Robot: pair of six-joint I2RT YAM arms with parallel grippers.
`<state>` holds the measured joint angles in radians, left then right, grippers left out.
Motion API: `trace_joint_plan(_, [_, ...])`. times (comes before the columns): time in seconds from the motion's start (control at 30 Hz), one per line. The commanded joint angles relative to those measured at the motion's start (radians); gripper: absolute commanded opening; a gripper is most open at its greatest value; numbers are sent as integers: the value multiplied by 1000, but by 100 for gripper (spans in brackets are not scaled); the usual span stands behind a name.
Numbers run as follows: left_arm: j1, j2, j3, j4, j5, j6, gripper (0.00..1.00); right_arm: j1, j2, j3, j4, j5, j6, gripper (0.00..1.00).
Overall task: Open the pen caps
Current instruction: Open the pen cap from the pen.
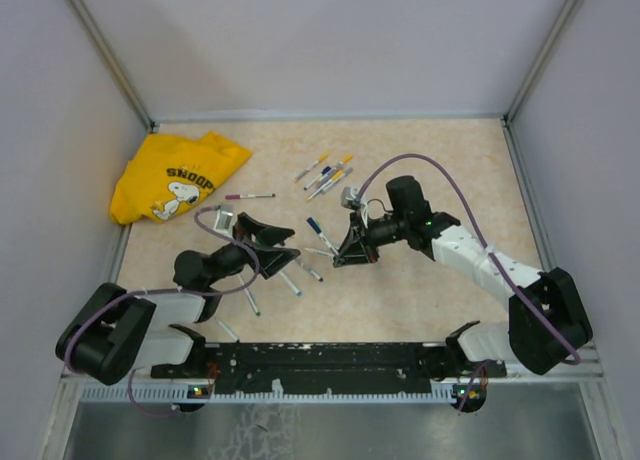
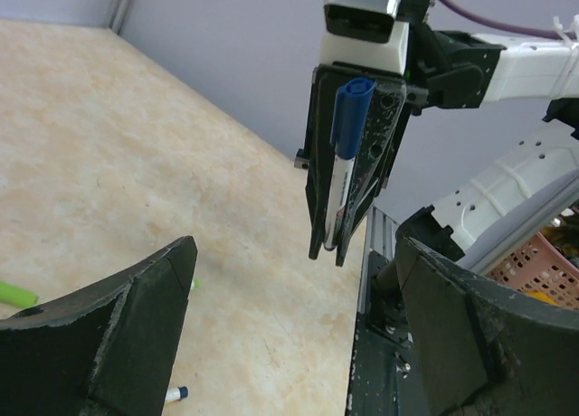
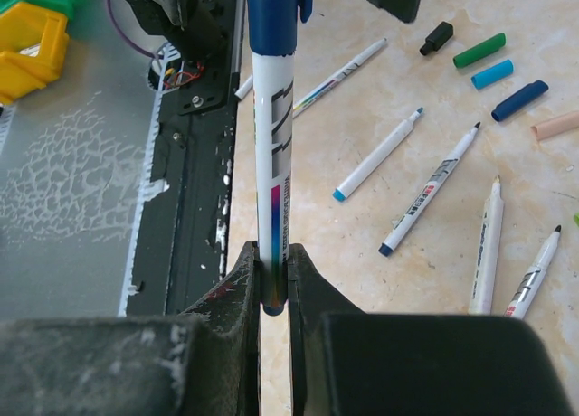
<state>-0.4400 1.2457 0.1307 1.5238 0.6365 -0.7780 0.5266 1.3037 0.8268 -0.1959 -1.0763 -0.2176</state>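
right fingers (image 3: 226, 318) tight on a blue-capped pen (image 3: 272, 163), left fingers (image 2: 127, 330) wide

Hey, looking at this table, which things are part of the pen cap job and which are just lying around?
Job: blue-capped pen clamped in the right gripper; open left gripper; loose caps; uncapped pens; pens at the back.
Lying about: yellow Snoopy shirt; pink basket off the table.
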Motion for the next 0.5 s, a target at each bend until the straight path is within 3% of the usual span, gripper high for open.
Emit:
trace_joint_plan(0.0, [12,56,42,255,72,-70,94,-8,7,54,12,-41,-22,0])
trace_joint_plan(0.47, [15,114,133,232,103,-24,91,-7,8,52,9,-81,-28,0])
